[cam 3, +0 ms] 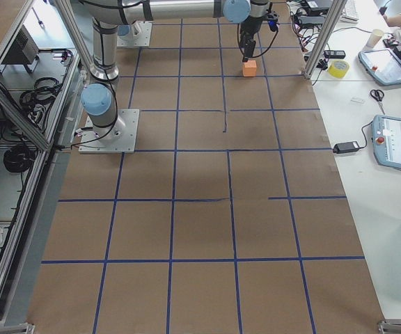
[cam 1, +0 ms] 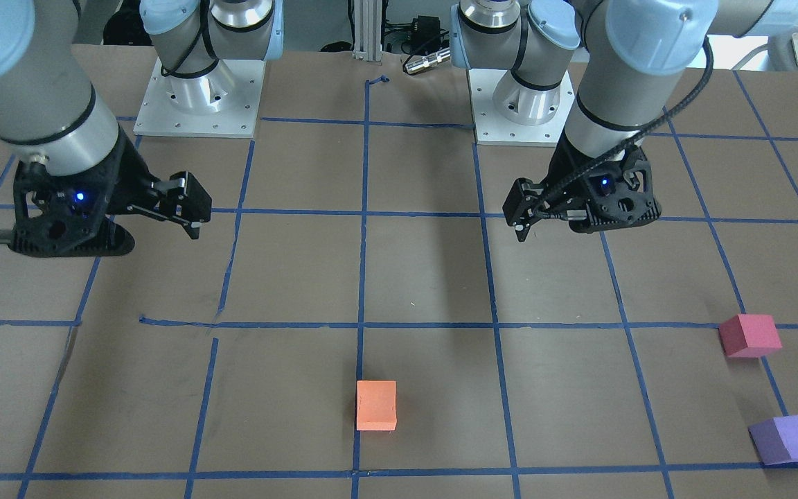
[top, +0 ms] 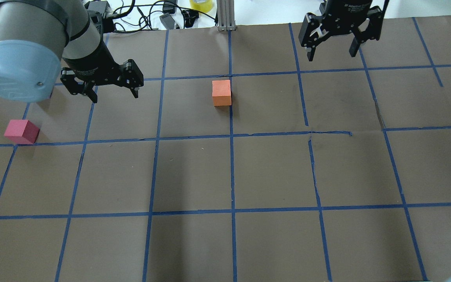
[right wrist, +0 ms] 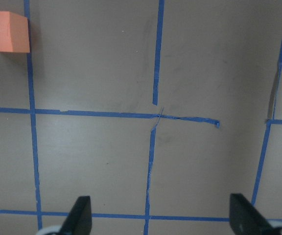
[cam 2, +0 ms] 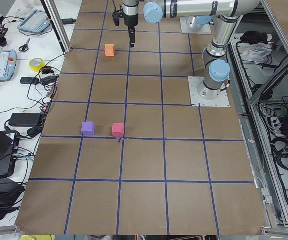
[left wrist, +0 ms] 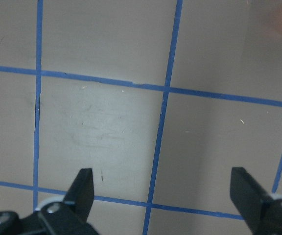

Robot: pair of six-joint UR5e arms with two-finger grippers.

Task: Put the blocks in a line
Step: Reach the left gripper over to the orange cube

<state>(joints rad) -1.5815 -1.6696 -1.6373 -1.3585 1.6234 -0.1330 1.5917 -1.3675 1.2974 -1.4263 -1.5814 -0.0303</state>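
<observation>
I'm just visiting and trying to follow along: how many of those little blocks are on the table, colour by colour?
orange block: 1
reddish-pink block: 1
purple block: 1
Total: 3 blocks
</observation>
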